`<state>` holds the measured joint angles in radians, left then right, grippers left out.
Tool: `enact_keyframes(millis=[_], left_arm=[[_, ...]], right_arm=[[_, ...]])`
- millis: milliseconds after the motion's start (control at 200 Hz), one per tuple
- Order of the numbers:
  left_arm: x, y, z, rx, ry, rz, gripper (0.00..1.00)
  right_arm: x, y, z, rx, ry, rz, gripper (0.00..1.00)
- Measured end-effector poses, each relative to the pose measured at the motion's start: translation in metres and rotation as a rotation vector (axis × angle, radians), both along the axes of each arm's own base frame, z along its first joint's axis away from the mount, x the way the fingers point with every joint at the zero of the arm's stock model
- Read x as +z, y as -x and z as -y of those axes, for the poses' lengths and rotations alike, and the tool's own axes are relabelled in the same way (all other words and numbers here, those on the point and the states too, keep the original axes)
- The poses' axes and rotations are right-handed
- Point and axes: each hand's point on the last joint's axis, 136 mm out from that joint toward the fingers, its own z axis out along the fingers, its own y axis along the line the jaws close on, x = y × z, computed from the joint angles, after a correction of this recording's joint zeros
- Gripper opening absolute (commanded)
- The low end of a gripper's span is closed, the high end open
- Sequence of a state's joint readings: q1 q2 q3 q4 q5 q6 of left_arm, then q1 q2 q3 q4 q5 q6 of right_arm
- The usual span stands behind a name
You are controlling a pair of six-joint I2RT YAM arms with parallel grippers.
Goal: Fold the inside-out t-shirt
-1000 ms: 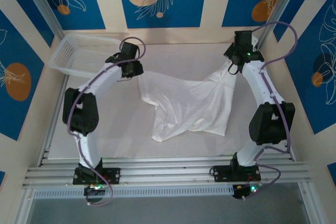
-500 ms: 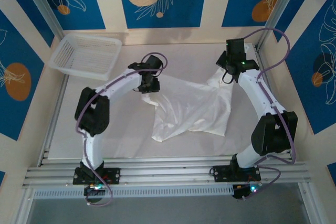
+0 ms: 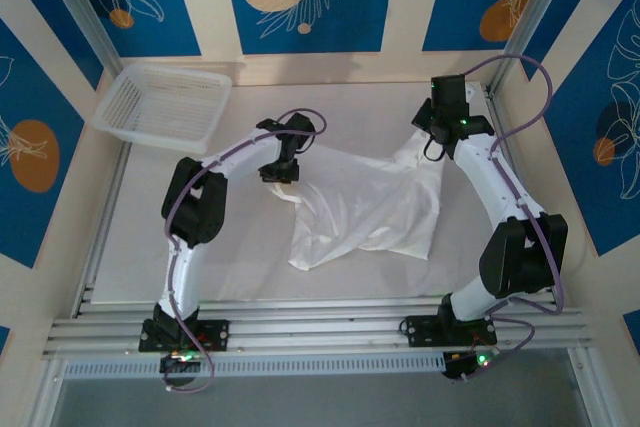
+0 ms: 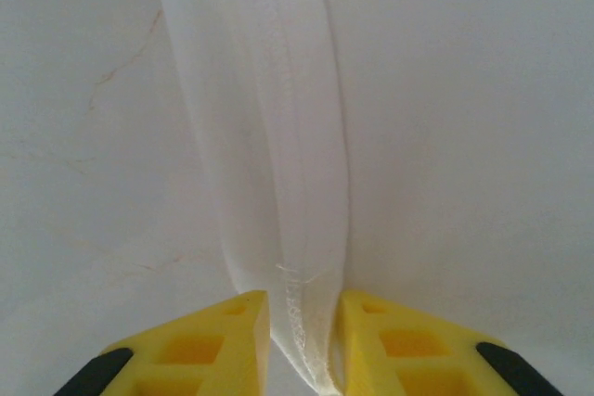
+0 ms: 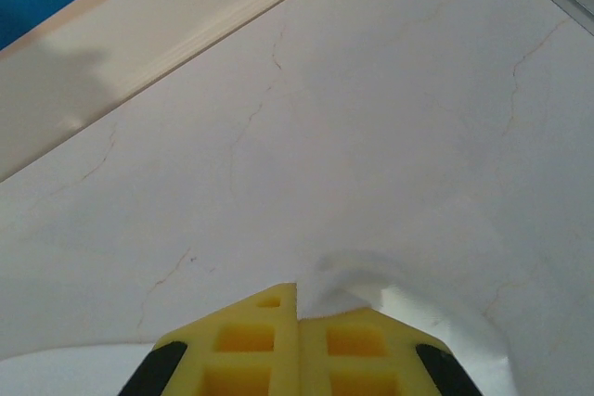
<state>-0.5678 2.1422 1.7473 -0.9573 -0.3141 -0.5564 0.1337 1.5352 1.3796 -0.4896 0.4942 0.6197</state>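
Note:
The inside-out t-shirt [image 3: 370,207] lies crumpled and white on the table, stretched between my two arms. At its upper left edge, my left gripper [image 3: 280,175] is closing on it. In the left wrist view a hemmed fold of the t-shirt [image 4: 288,136] runs between the yellow fingertips [image 4: 232,331] of the left gripper [image 4: 304,322] and fills the narrow gap. My right gripper [image 3: 432,139] is shut on the shirt's far right corner. A bit of the t-shirt [image 5: 357,280] sticks out past the tips of the right gripper [image 5: 298,299].
A white mesh basket [image 3: 160,102] sits at the back left corner. The white table [image 3: 226,244] is bordered by walls on the left, back and right, with a metal rail [image 3: 320,327] along the near edge.
My left gripper has lowered and moved toward the near edge, away from the basket, bringing the shirt's left edge inward over the cloth. The right gripper shifted slightly toward the near edge and stays shut on its corner.

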Motion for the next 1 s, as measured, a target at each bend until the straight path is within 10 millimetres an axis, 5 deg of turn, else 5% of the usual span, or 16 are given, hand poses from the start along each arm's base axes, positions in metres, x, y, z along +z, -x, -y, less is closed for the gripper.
enact_keyframes(millis=[325, 455, 640, 705, 770, 905, 1000], left_arm=[[-0.014, 0.013, -0.009, -0.004, -0.025, -0.039, 0.15], [-0.018, 0.015, -0.009, 0.01, -0.021, -0.045, 0.0], [0.013, 0.01, -0.007, 0.012, 0.045, 0.016, 0.0], [0.05, 0.004, -0.013, 0.014, 0.099, 0.087, 0.0], [0.11, -0.005, -0.03, 0.031, 0.176, 0.212, 0.0], [0.294, -0.014, -0.099, 0.102, 0.355, 0.689, 0.0], [0.414, 0.032, -0.139, 0.1, 0.43, 1.035, 0.0]], right_arm=[[0.0, 0.0, 0.0, 0.001, 0.005, -0.001, 0.0], [0.0, 0.0, -0.001, 0.004, 0.006, -0.002, 0.0], [0.009, 0.002, -0.001, 0.005, 0.007, -0.006, 0.0], [0.033, 0.001, 0.0, 0.005, 0.002, 0.042, 0.0], [0.075, 0.001, 0.002, 0.002, -0.025, 0.139, 0.0], [0.209, 0.03, 0.042, -0.111, -0.179, 0.485, 0.0], [0.304, 0.082, 0.077, -0.219, -0.294, 0.758, 0.0]])
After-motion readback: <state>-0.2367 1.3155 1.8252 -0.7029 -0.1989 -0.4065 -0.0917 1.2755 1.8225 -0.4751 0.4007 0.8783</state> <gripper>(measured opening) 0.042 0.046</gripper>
